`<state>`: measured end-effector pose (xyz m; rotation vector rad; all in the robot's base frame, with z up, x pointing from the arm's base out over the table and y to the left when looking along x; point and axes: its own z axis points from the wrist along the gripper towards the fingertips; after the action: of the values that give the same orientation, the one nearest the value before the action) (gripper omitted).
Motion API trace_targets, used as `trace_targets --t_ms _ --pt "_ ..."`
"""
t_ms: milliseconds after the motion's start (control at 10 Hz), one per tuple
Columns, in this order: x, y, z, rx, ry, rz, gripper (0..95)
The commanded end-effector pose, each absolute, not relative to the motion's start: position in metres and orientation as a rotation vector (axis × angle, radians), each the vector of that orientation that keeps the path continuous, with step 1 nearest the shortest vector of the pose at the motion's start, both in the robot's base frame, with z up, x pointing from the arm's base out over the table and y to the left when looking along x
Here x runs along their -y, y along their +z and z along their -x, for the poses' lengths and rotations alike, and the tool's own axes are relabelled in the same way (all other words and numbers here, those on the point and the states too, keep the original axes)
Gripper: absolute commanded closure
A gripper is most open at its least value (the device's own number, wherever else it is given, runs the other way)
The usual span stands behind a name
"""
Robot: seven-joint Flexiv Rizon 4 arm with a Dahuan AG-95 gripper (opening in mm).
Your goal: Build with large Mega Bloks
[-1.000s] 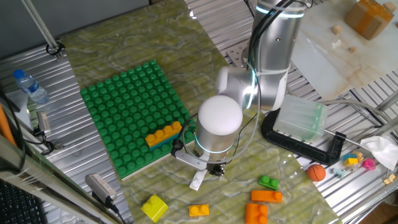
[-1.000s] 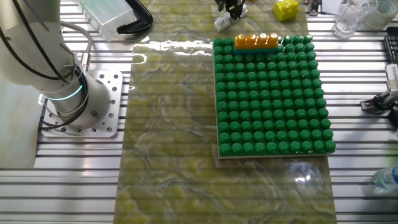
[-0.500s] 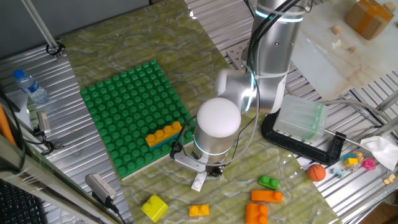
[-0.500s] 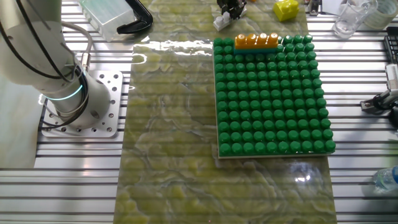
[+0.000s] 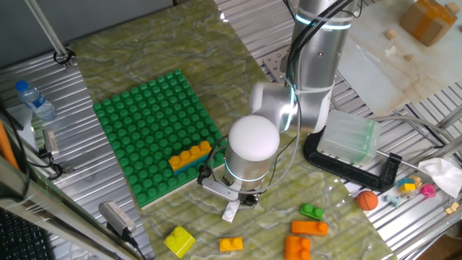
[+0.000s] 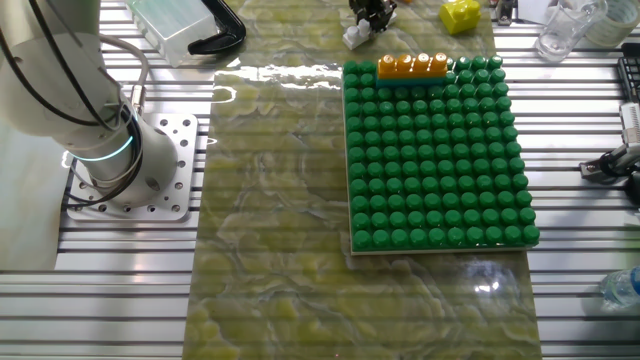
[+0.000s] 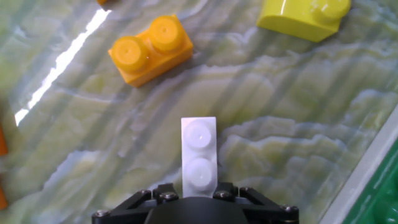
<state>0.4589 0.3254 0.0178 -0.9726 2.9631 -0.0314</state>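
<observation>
- Little changes over the last second: your gripper inches nearer the white brick by the baseplate edge.
- You cannot tell its finger state; grasp pending.

A small white brick with two round bumps lies flat on the mat, right under the robot's hand. Near it sits a yellow-orange brick with two bumps, a bit turned. A bright yellow brick lies farther off, near the green board. A long orange brick sits on a teal brick at the edge of the big green bumpy board. More orange bricks and a small green brick lie apart on the mat.
</observation>
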Motion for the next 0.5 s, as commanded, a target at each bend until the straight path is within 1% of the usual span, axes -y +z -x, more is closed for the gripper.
trace_targets --t_ms 100,200,500 --pt "-0.3259 0.0318 -0.4564 -2.975 -0.043 0.957 95.0" --pt "-0.3235 0.0390 -0.4558 -2.983 -0.069 0.956 95.0" --pt "-0.3213 0.0407 -0.4555 -2.980 -0.063 0.951 95.0"
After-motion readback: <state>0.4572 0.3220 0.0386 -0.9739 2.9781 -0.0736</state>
